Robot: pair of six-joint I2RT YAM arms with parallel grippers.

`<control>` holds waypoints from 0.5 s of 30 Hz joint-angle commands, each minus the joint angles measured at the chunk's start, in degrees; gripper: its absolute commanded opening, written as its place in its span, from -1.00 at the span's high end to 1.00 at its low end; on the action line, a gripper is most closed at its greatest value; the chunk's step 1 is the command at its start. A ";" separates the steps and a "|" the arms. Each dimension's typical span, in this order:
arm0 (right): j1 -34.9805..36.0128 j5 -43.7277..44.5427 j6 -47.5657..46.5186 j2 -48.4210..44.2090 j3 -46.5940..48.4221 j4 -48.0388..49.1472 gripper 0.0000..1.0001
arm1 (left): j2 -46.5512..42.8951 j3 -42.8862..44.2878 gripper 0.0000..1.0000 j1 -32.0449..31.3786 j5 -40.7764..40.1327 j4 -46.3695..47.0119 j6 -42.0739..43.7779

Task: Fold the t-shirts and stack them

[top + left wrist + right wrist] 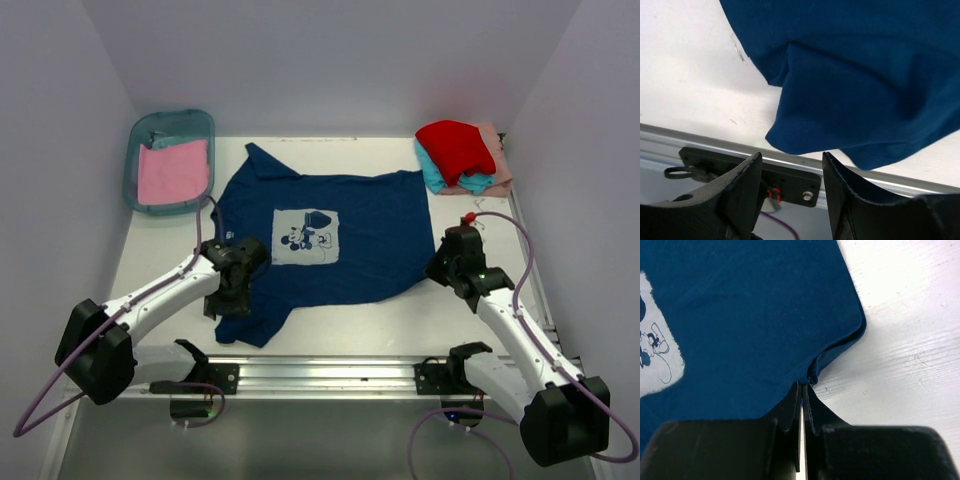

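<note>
The navy blue t-shirt (370, 235) lies spread on the white table, its pale square cartoon print (305, 237) facing up. My left gripper (226, 300) is open and empty, just above the shirt's near-left sleeve; in the left wrist view (791, 157) the navy cloth (865, 75) lies beyond the fingertips. My right gripper (438, 268) is shut on the shirt's right edge; the right wrist view (804, 385) shows a pinched fold of navy cloth (740, 315) between the jaws. A pink shirt (172, 172) lies in the bin. Red (455, 145), teal (440, 178) and peach (498, 160) shirts sit stacked at the back right.
The teal translucent plastic bin (170, 117) stands at the back left. A metal rail (320, 375) with black brackets (790, 180) runs along the near table edge. White walls close in the back and both sides.
</note>
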 commanded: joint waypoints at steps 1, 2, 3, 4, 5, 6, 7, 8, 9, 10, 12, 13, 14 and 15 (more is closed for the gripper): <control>0.89 -0.81 -0.35 -0.76 -1.52 3.53 1.00 | 2.98 -1.09 -0.10 -0.14 2.16 -1.94 4.60; 1.06 -0.89 -0.09 -0.94 -1.78 3.79 1.00 | 3.61 -2.14 -0.10 -0.22 3.39 -2.03 6.53; 1.41 -0.89 0.26 -1.29 -2.13 3.97 1.00 | 3.96 -2.15 -0.08 -0.14 4.71 -1.69 7.24; 1.59 -1.07 0.44 -1.55 -2.66 3.88 1.00 | 4.40 -1.80 -0.07 -0.48 4.46 -2.64 6.99; 1.59 -1.07 0.44 -1.73 -2.84 3.97 1.00 | 4.58 -1.02 -0.07 -0.57 4.19 -2.91 6.46; 1.68 -0.89 0.44 -2.17 -3.01 3.27 1.00 | 4.75 -1.45 -0.07 -0.66 5.58 -2.22 6.89; 1.68 -0.89 0.44 -2.43 -3.10 3.09 1.00 | 5.54 -1.88 -0.20 -1.01 6.21 -2.04 7.59; 1.59 -0.89 0.44 -2.52 -3.10 2.48 1.00 | 6.07 -1.89 -0.22 -1.10 6.21 -2.03 7.34; 1.68 -0.98 0.35 -2.61 -3.10 2.39 1.00 | 6.68 -2.15 -0.23 -1.10 6.13 -1.95 7.34; 1.59 -0.98 0.35 -2.78 -3.19 2.47 1.00 | 7.91 -2.41 -0.24 -1.36 7.00 -1.08 7.60; 1.77 -0.98 0.35 -2.96 -3.19 2.21 1.00 | 9.32 -3.29 -0.22 -1.54 7.00 0.59 7.34; 1.77 -1.07 0.35 -3.13 -3.10 2.30 1.00 | 10.89 -3.38 -0.20 -1.63 7.61 0.95 7.86; 1.85 -1.16 0.53 -3.14 -3.19 2.30 1.00 | 11.43 -2.77 -0.23 -1.63 8.14 2.61 7.95; 2.03 -1.16 0.62 -3.22 -3.10 2.39 1.00 | 11.96 -3.03 -0.24 -1.63 8.23 3.76 8.04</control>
